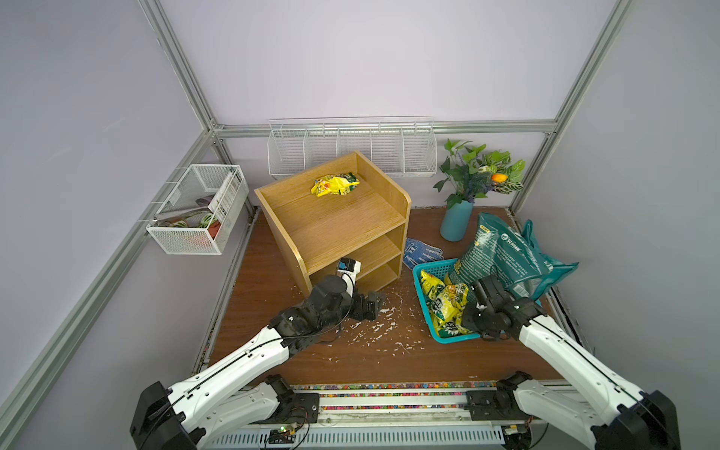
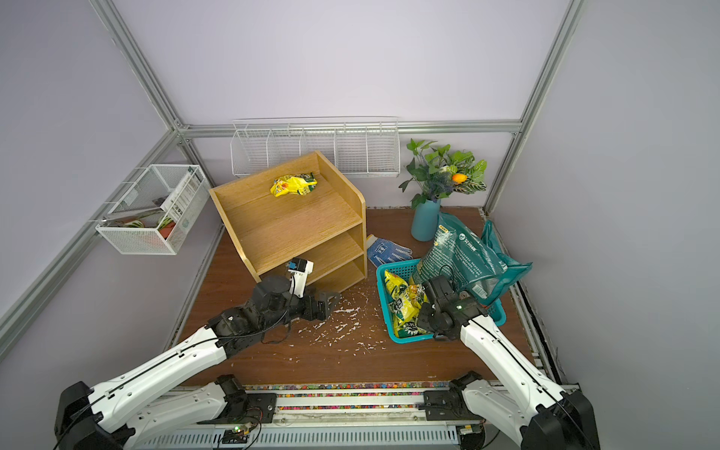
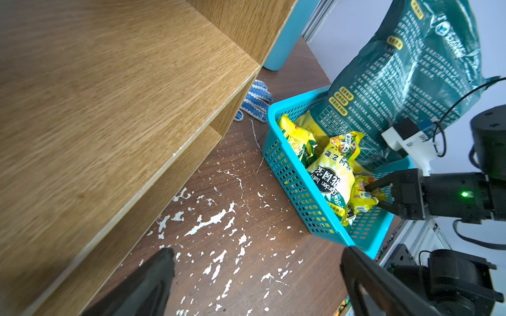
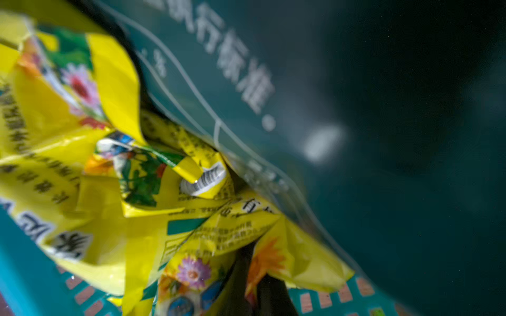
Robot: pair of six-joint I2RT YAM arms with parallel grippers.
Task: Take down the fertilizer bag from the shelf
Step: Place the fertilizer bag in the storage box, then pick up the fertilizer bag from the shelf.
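Note:
The oak shelf stands at the back of the table, and a crumpled yellow fertilizer bag lies on its top tier. My right gripper reaches into the teal basket and is shut on a small yellow fertilizer bag lying there. In both top views the wrist hides its fingers. My left gripper hangs open and empty well above the table, at the front of the shelf.
A large dark green bag leans in the basket over other yellow bags. A blue dotted glove lies behind it, near a teal vase with plants. White flakes litter the table. A wire rack and a mesh basket hang on the walls.

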